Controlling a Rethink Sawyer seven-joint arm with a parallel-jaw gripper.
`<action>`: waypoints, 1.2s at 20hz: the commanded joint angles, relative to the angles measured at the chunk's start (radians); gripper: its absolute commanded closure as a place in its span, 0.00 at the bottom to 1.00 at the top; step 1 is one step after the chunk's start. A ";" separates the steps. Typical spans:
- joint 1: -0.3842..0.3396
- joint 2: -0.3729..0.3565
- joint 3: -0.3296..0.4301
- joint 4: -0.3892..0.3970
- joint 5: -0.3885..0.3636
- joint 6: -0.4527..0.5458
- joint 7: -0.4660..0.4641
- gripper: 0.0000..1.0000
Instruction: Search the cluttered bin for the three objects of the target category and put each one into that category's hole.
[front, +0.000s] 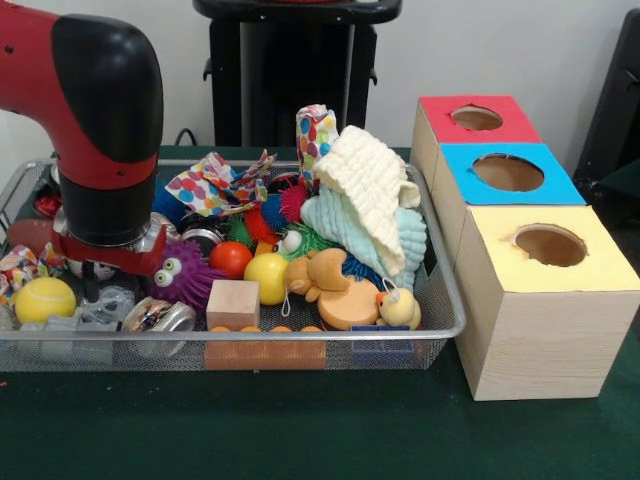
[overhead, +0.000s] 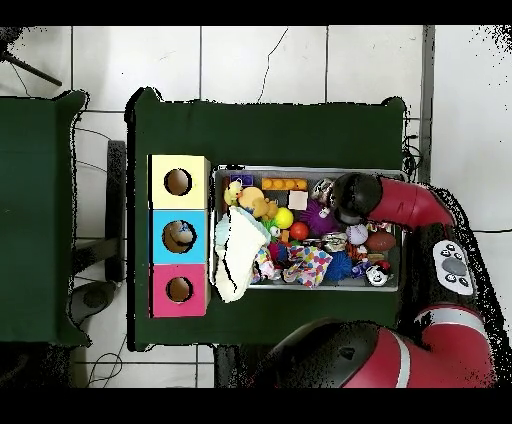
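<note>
- My arm (front: 95, 130) hangs over the left end of the wire bin (front: 440, 330); the claw beneath it is open, but I cannot tell whether it is holding anything.
- I'd lift clear first, since the tennis ball (front: 44, 298) and purple toy (front: 182, 274) crowd it.
- At the bin's right end, the cloth (front: 372, 190) may be covering pieces worth checking.
- The boxes' holes wait at right, the yellow box (front: 545, 300) nearest; I can't tell the target category.

white wall (front: 540, 45), tiled floor (overhead: 260, 62), green table (front: 300, 430)
</note>
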 joint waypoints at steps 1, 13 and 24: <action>0.004 -0.053 0.012 0.127 -0.065 -0.085 0.007 0.00; -0.071 0.007 0.027 0.111 -0.091 -0.085 -0.042 0.00; -0.077 0.024 0.033 0.117 -0.093 -0.092 -0.024 0.00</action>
